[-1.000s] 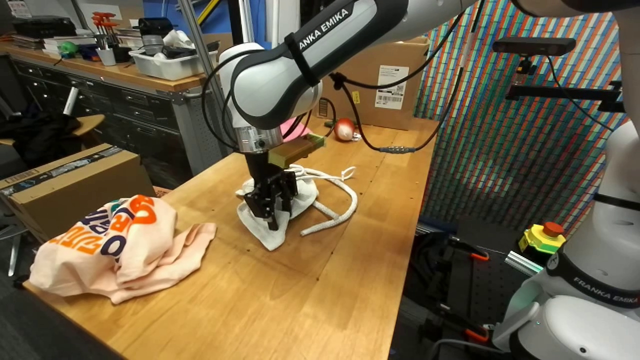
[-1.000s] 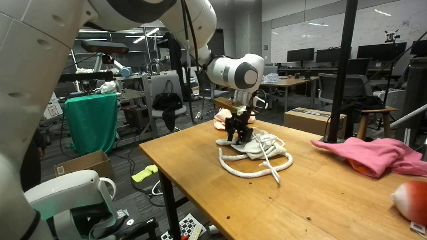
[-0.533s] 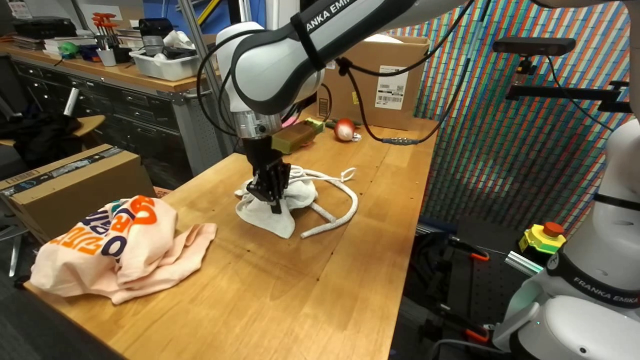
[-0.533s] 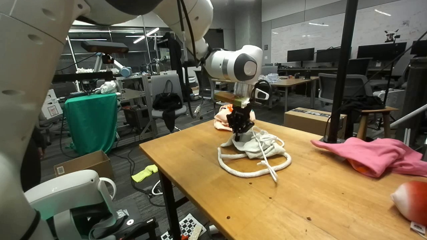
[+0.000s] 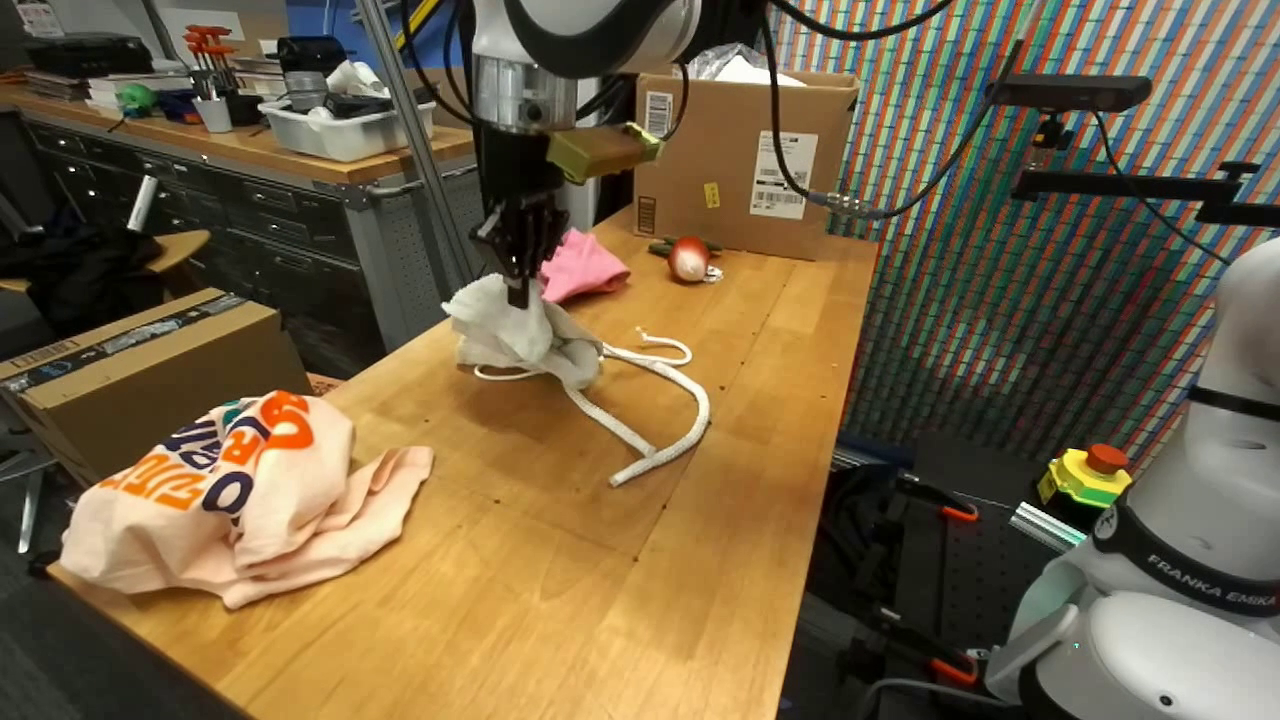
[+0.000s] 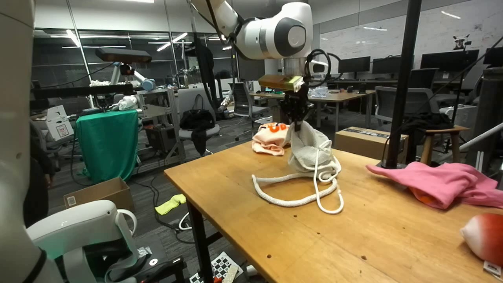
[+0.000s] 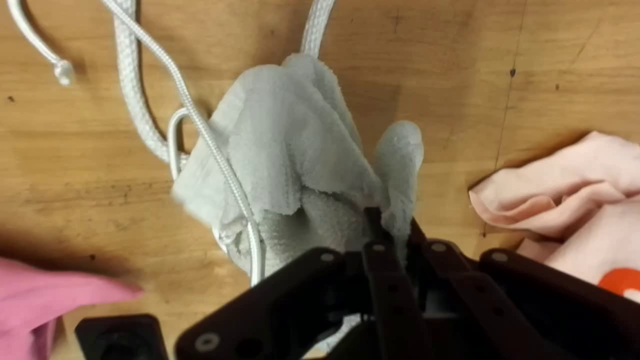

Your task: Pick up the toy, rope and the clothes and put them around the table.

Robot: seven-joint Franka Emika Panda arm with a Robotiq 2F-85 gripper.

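Pale grey and finely napped: a limp, folded cloth piece [image 7: 285, 140], hanging low over the tan wooden table [image 5: 560, 600]; touching at the bottom or not, unclear. Gripped near a rounded, finger-like end by the black two-fingered gripper [image 7: 394, 222], clenched on a small fold. Likely light, soft and safe from breakage, more apt to sag and swing than to push back. Probably not slippery, yet with so slim a pinch, at some risk of working loose under a tug; for a fresh hold, best taken deeper, toward the bulk. Trailing down toward the table, a thin white cord [image 7: 252, 232]: tied on or merely draped, impossible to tell, so best raised slowly. On the table, in a loose curve, a thick white braided rope [image 6: 289, 203]: presumably pliable but springier and slicker than cloth, to be grasped squarely across a single strand. At a table corner, a peach cloth with orange and navy lettering [image 5: 270, 520], likely bulkier and heavier, best pinched at a raised fold. Toward the opposite end of the table, a rounded red-and-white toy [image 5: 689, 260], perhaps squashy, best spanned around the middle.
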